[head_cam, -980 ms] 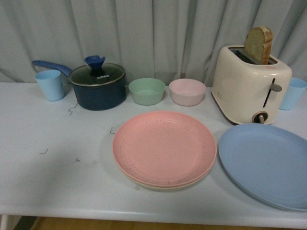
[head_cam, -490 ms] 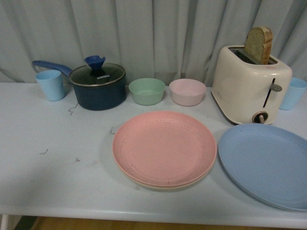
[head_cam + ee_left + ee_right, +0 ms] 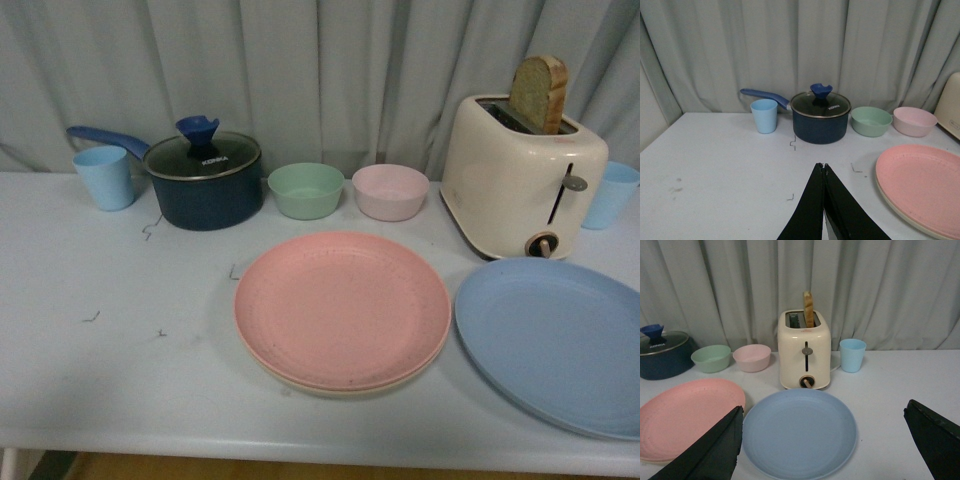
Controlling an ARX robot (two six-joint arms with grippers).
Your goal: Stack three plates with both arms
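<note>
One bread slice (image 3: 540, 92) in toaster (image 3: 500, 185) — blue plate (image 3: 555, 340) beside

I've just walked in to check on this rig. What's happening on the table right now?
Nothing is being held at this moment. The pink plate already lies on the cream plate. The blue plate lies alone on the table beside them, in front of the toaster. The left pincer is shut and empty. The right pincer is wide open and faces the blue plate without gripping it. One plate remains to be stacked.
</note>
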